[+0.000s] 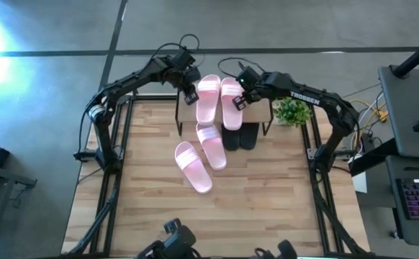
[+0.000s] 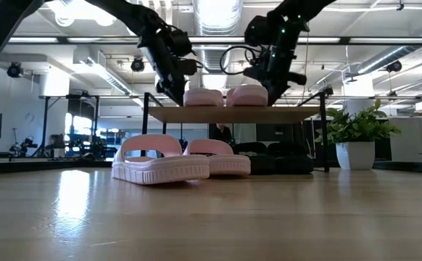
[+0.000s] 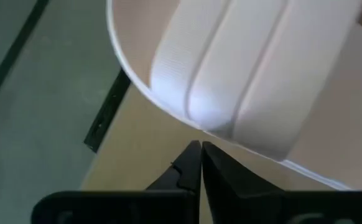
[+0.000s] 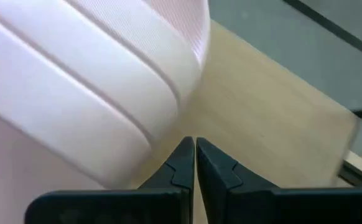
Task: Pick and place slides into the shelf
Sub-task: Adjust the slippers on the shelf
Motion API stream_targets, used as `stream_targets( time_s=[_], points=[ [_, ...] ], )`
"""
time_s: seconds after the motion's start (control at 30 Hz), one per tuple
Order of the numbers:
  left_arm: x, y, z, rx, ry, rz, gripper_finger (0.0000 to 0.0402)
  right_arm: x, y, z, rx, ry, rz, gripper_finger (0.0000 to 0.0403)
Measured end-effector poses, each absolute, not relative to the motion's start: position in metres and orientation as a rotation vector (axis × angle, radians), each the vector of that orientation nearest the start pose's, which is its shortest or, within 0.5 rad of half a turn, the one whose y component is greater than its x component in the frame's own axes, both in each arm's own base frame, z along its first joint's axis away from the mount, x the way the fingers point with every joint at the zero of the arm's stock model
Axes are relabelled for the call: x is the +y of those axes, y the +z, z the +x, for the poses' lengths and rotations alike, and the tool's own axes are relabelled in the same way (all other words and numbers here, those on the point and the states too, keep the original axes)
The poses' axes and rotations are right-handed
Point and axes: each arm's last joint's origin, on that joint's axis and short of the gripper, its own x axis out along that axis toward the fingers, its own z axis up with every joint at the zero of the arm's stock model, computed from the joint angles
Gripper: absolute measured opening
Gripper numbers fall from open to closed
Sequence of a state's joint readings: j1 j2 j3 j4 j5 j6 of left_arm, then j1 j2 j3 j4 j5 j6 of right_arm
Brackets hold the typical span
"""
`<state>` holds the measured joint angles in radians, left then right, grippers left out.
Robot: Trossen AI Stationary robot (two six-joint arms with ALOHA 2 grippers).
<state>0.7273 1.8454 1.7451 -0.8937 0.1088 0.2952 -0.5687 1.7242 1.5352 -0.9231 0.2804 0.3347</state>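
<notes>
Two pink slides (image 1: pixel 219 99) sit on the shelf (image 2: pixel 225 114). Both grippers, left (image 3: pixel 201 149) and right (image 4: pixel 194 146), have closed, empty jaws. Lift away slowly without bumping them.

High overhead, low table-level, wrists close; all share shelf (image 1: pixel 224 108).

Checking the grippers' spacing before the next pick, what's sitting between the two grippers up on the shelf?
In the high view, two pale pink slides lie side by side on the shelf, between the left gripper and the right gripper.
</notes>
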Motion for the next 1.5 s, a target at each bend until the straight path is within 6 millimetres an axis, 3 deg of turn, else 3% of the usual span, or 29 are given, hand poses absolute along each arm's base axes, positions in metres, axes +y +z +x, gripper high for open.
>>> stream_targets(
  time_s=[0.47, 0.7, 0.83, 1.07, 1.27, 1.5],
  points=[
    [0.255, 0.309, 0.294, 1.016, 0.344, -0.178, 0.0, -0.202, 0.303, 0.299, 0.929, -0.884, 0.469, 0.0009],
    [0.249, 0.313, 0.285, 1.107, 0.357, -0.12, 0.0, -0.198, 0.302, 0.281, 1.086, -1.062, 0.402, 0.0009],
    [0.245, 0.321, 0.28, 1.095, 0.359, -0.111, 0.0, -0.183, 0.31, 0.269, 1.163, -0.873, 0.557, 0.0009],
    [0.244, 0.327, 0.279, 1.073, 0.365, -0.098, 0.0, -0.131, 0.334, 0.268, 1.138, -0.531, 0.762, 0.0009],
    [0.234, 0.328, 0.287, 0.988, 0.224, -0.193, 0.0, -0.108, 0.328, 0.284, 1.173, -0.481, 0.747, 0.0009],
    [0.211, 0.331, 0.314, 0.885, 0.1, -0.153, 0.0, -0.107, 0.324, 0.293, 1.145, -0.483, 0.766, 0.0009]
  ],
)
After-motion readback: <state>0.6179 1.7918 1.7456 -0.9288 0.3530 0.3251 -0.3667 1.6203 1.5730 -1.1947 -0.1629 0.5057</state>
